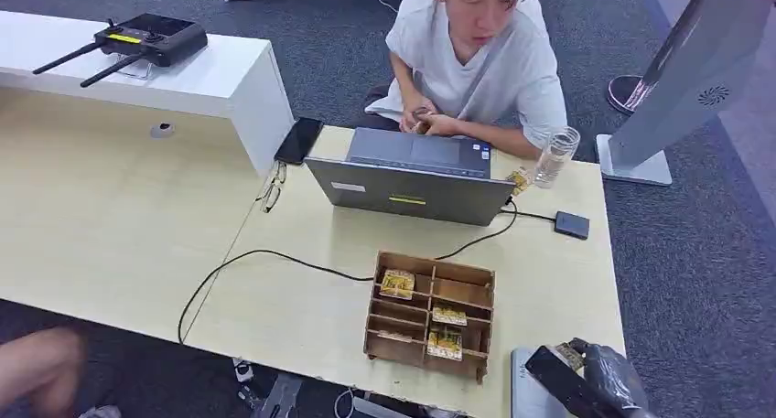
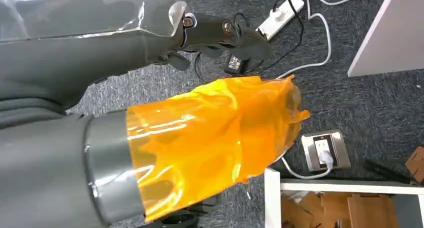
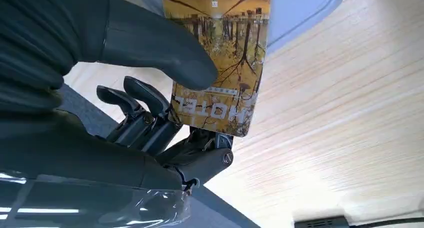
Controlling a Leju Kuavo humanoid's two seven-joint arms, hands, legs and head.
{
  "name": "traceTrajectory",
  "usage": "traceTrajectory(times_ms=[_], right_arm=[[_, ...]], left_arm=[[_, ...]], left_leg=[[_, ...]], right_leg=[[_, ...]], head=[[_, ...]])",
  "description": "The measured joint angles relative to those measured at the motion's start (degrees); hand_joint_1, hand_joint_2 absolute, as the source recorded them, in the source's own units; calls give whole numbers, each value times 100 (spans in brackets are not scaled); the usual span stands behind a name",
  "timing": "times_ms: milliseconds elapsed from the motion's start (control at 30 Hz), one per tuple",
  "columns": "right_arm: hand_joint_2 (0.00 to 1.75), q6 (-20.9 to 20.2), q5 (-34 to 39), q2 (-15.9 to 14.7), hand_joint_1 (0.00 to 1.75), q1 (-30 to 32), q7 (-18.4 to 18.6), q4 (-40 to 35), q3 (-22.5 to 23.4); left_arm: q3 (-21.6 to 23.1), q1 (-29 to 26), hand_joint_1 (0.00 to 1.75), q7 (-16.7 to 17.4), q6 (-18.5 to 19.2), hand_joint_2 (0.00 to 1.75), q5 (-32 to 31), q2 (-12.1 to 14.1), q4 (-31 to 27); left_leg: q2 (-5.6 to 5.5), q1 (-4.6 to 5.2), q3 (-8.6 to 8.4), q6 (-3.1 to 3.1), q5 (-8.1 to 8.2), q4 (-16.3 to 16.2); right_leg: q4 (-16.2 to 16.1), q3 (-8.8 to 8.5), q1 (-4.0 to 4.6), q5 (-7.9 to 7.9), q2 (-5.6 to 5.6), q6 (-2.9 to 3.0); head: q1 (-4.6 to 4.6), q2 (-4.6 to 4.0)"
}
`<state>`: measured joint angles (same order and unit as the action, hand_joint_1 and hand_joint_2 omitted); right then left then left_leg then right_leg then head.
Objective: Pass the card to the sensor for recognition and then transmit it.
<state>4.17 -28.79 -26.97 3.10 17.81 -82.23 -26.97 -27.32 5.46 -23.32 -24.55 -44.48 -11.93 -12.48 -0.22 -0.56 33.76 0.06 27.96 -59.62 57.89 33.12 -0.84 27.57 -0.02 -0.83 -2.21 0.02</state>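
Observation:
My right hand (image 1: 599,381) is at the table's near right corner and pinches a yellow-brown picture card (image 3: 220,58) between the thumb (image 3: 150,48) and dark fingers (image 3: 145,113). The card (image 1: 573,354) is held over the edge of a flat light-grey pad (image 3: 310,8), which lies on the table's front edge (image 1: 523,391). Whether the card touches the pad I cannot tell. My left hand (image 2: 200,138) hangs over the carpet floor with nothing in it, its thumb wrapped in orange film and its dark fingers (image 2: 225,31) stretched out apart from it.
A wooden compartment box (image 1: 430,313) with several similar cards stands left of my right hand. Behind it are an open laptop (image 1: 412,176), a small dark box (image 1: 572,224) on a cable, a glass (image 1: 556,155) and a seated person (image 1: 476,61). A phone (image 1: 298,140) lies left of the laptop.

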Motion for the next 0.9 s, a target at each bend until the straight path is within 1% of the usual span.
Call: traceTrajectory(times_ms=[167, 267, 400, 500, 800, 900], right_arm=[[175, 55, -28, 33, 175, 4, -83, -18, 24], [175, 28, -35, 37, 175, 14, -66, -147, 74], [175, 46, 114, 37, 175, 63, -181, -408, 205], [175, 17, 144, 37, 175, 62, -175, -553, 280], [175, 18, 144, 37, 175, 70, -173, -689, 291], [175, 68, 201, 37, 175, 106, -282, -765, 348]], left_arm=[[7, -6, 0, -22, -7, 0, 94, 0, 0], [7, -7, 0, -20, -20, 0, 114, 0, 0], [2, -30, 0, -94, -26, 0, 221, 2, 0], [2, -31, 0, -105, -26, 0, 232, 2, 0], [2, -33, 0, -111, -28, 0, 249, 2, 0], [2, -35, 0, -131, -44, 0, 295, 2, 0]], left_leg=[[1, 0, 0, 0, 0, 0], [1, 0, 0, 0, 0, 0], [2, 0, 2, 0, 0, 0], [1, 0, 3, 0, 0, 0], [0, 0, 5, 0, 0, 0], [0, 0, 8, 0, 0, 0]], right_leg=[[0, 0, 0, 0, 0, 0], [0, 1, 0, 0, 0, 0], [1, 3, 0, 0, 1, 0], [1, 4, 0, 0, 1, 0], [1, 6, 0, 0, 1, 0], [1, 8, 0, 0, 0, 0]], head=[[0, 0], [0, 0], [-2, 0], [0, 0], [-2, 0], [-2, 0]])
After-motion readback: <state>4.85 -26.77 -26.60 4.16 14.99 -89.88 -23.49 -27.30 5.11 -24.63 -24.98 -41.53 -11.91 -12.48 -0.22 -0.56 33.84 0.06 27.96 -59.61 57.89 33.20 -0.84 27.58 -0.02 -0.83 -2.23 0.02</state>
